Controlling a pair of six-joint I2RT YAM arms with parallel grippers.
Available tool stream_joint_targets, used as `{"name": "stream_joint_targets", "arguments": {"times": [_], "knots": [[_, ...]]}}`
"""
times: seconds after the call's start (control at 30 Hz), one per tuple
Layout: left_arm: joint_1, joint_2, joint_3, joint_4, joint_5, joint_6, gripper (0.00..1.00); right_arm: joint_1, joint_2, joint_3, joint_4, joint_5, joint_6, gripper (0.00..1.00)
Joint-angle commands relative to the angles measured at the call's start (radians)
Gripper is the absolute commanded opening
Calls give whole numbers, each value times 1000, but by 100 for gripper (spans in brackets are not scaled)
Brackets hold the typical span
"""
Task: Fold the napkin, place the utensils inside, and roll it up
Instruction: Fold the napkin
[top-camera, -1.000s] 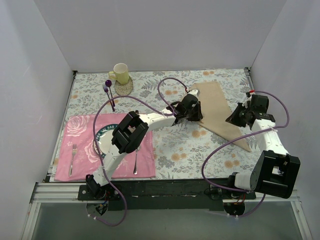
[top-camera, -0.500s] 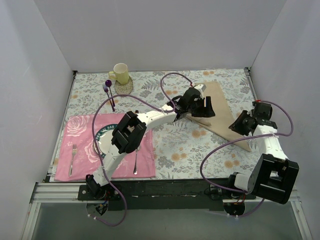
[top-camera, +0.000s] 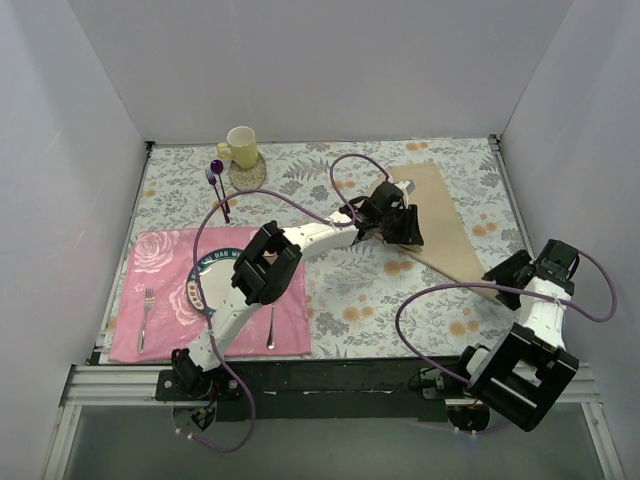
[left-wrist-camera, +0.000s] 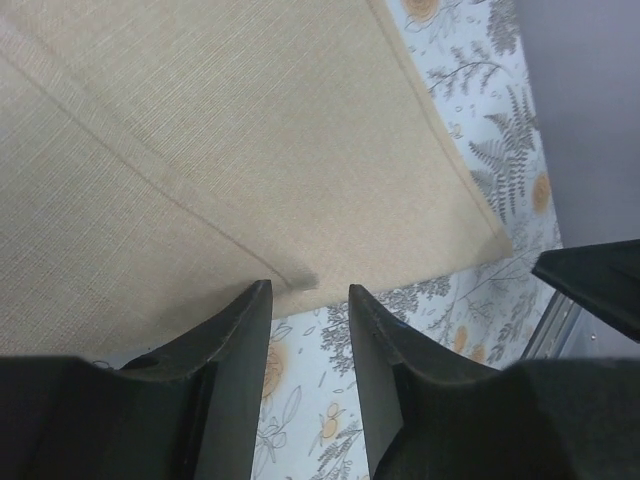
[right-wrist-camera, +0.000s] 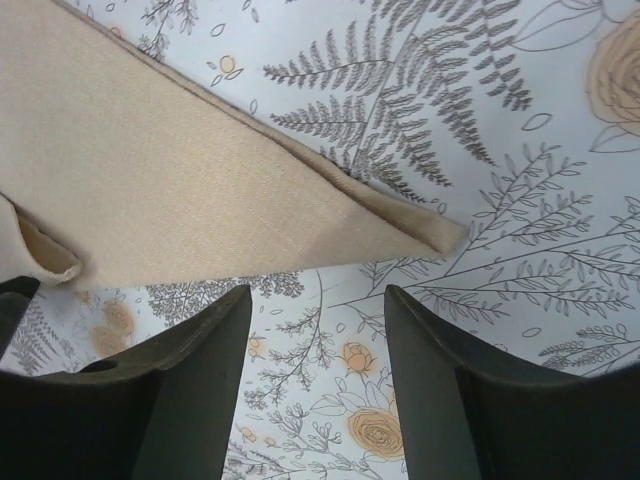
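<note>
Both sets of fingers hung open around the folded napkin, gripping nothing.
The beige napkin (top-camera: 445, 215) lay as a triangle at the back right of the bench (top-camera: 360, 300). The left fingers (top-camera: 408, 232), narrowly parted, sat over its near-left edge, and the right fingers (top-camera: 500, 272), spread wider, stood just off its near point. A plate (top-camera: 200, 275), partly hidden by the left arm, lay on the pink placemat (top-camera: 160, 255) with a spoon (top-camera: 272, 322) to its right. What the yellow mug (top-camera: 241, 146) held could not be told.
</note>
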Motion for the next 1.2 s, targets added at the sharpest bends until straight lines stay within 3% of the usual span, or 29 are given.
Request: {"name": "stream_joint_targets", "arguments": {"times": [0.0, 0.23, 0.43, 0.67, 0.97, 1.1, 1.17], "knots": [[-1, -11, 37, -39, 38, 11, 36, -53, -30, -27, -3, 19, 33, 66], [-2, -112, -5, -30, 60, -29, 34, -75, 3, -94, 106, -62, 65, 68], [-2, -191, -23, -28, 39, -29, 34, -87, -21, -143, 175, -10, 84, 66], [1, -247, -23, -65, -6, 10, 44, -142, 28, -143, 207, 11, 87, 59], [13, -333, -61, -91, -4, 25, 45, -147, 40, -166, 239, 37, 96, 43], [15, -359, -94, -90, -9, 30, 45, -147, 6, -185, 247, 13, 82, 24], [16, -369, -112, -87, -14, 28, 45, -145, -27, -197, 259, -6, 75, 19]]}}
